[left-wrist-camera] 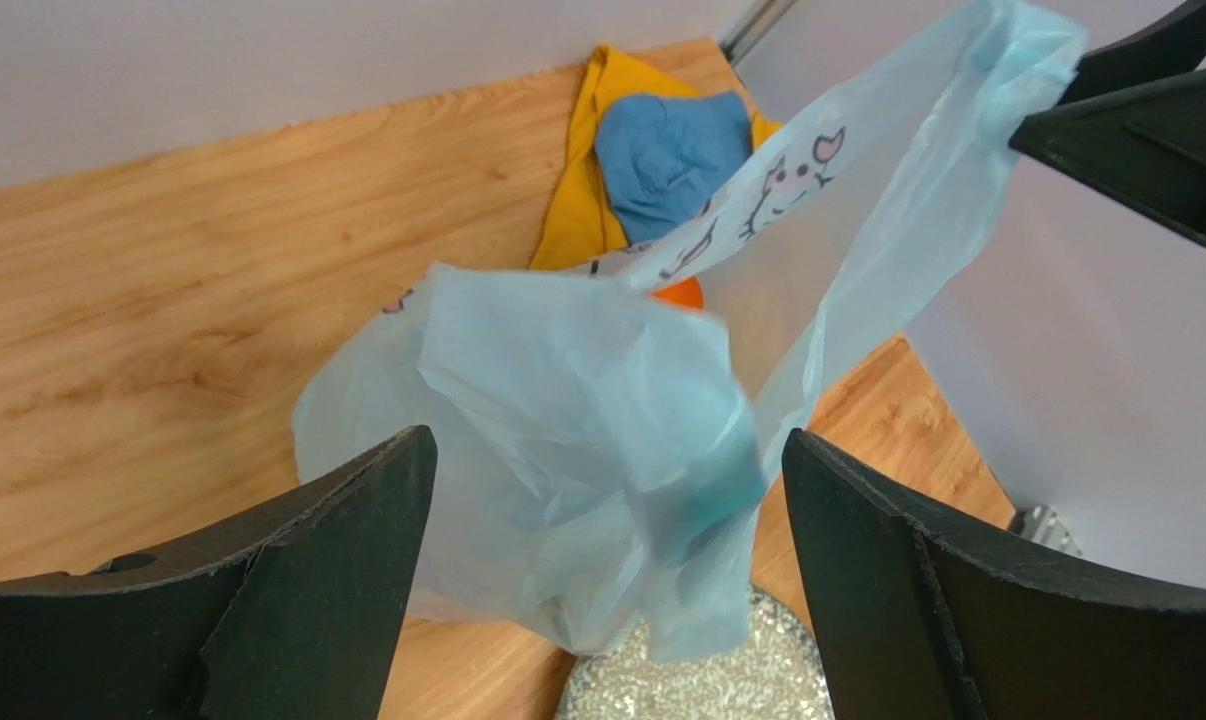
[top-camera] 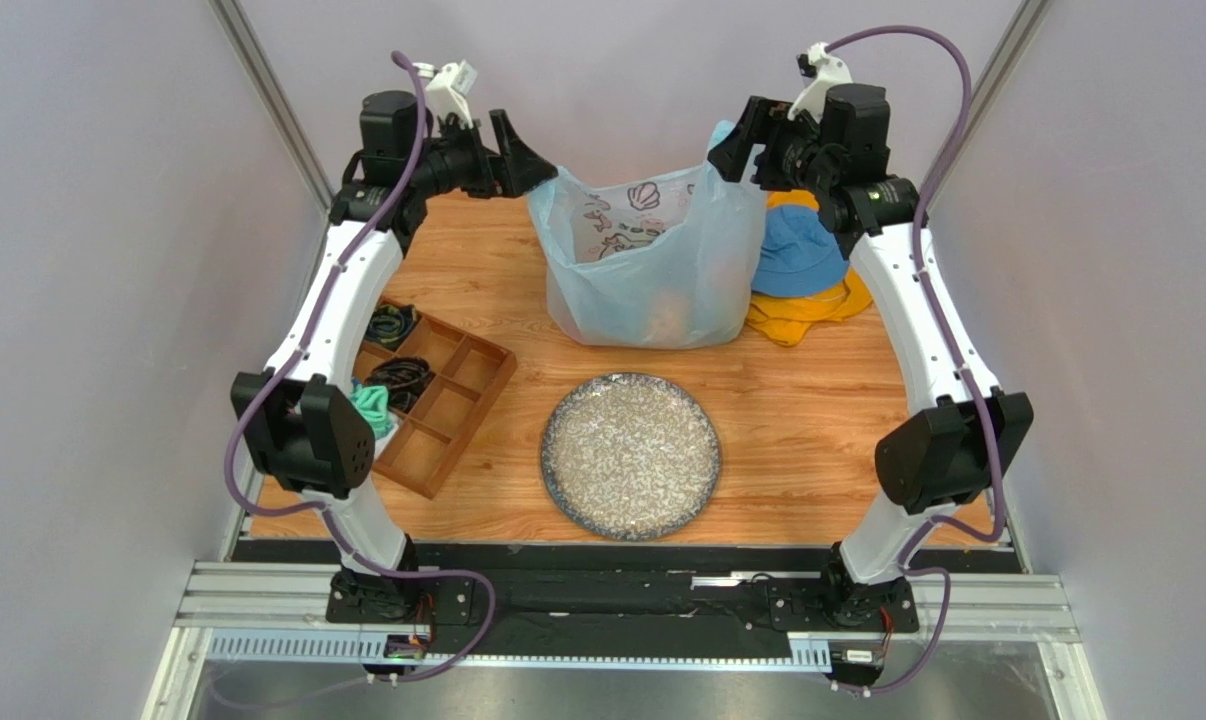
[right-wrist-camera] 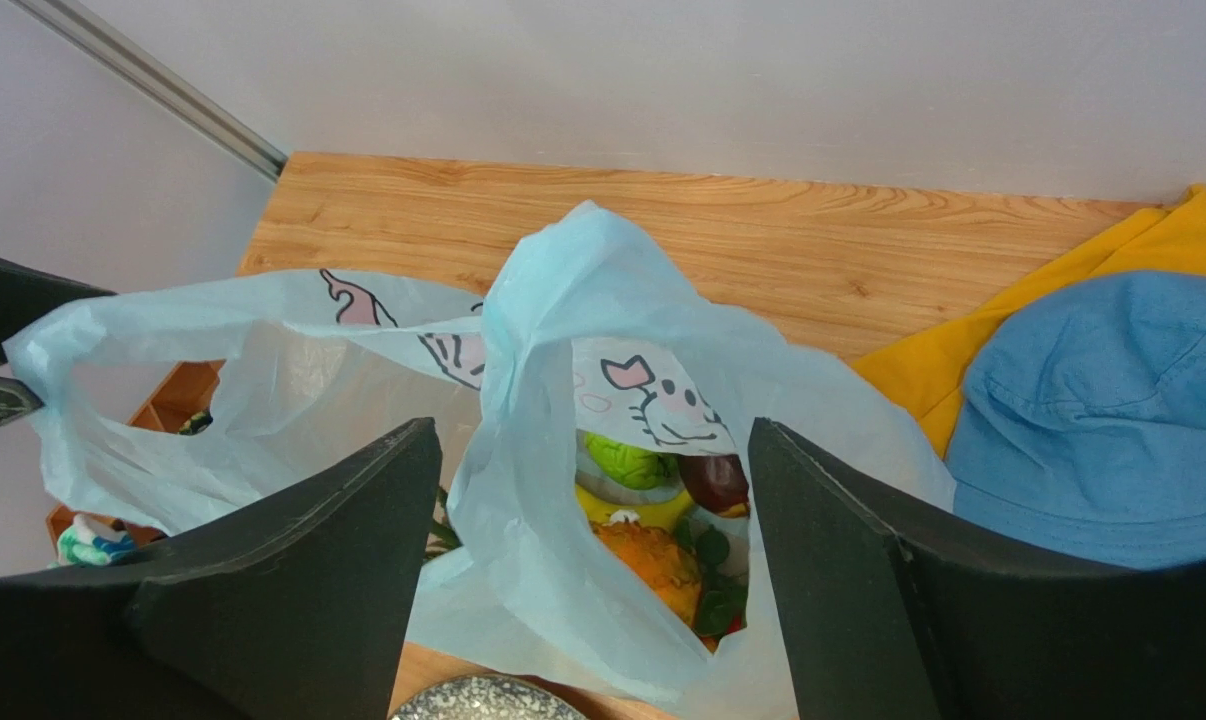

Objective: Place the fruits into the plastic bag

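While the plastic bag (top-camera: 647,270) stands on the table (top-camera: 805,420) with fruits (right-wrist-camera: 662,525) inside, the left gripper (left-wrist-camera: 609,450) and right gripper (right-wrist-camera: 594,435) flank its handles. Both sets of jaws gape wide, clamping nothing.

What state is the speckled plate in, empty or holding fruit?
Empty. The top view shows the plate bare, and the right wrist view shows the fruits lying inside the plastic bag.

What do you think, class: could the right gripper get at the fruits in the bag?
Probably yes: the right gripper is open over the plastic bag, with the fruits showing below, though a loose fold stands between its fingers.
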`<state>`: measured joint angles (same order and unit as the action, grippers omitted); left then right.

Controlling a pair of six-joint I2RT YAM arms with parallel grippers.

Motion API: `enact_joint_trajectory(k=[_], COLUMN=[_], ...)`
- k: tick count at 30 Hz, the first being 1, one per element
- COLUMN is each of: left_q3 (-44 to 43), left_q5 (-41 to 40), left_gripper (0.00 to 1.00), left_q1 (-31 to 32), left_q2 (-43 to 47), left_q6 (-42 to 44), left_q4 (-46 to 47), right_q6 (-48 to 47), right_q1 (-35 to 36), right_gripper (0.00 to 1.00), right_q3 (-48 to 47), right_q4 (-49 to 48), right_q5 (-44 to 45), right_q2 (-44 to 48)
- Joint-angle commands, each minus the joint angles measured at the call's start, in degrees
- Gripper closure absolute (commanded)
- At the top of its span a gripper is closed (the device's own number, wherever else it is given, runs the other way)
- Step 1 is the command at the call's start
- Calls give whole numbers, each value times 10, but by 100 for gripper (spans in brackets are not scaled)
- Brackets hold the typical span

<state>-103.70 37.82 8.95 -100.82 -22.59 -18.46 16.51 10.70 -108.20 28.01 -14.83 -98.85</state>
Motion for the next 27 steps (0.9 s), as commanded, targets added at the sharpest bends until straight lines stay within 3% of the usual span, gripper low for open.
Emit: enact_joint_trajectory(k=[1,8,13,18,21,27], left_q3=[23,80,166,260,304,403], left_q5=[-35,-58,-102,-101,-124,-151], left_gripper=[6,4,4,2,1,1], left_q1=[-8,-53,-86,-162,-173,-173], left_q2=[72,121,204,309,369,476], left_q6=[11,-25,-20,5,51,84], left_q4=[69,89,55,15,-25,-31], right_q6=[-3,55,31,22,20,17], right_q1=[-4,-54,-65,-65,-64,-65], right_gripper=[18,17,17,17,17,17], right_q3=[37,119,224,328,396,528], right_q4=[-40,-81,-80,-76,-80,-127], right_q5=[-22,-57,38,171,237,286], right_q2=[72,139,223,320,386,487])
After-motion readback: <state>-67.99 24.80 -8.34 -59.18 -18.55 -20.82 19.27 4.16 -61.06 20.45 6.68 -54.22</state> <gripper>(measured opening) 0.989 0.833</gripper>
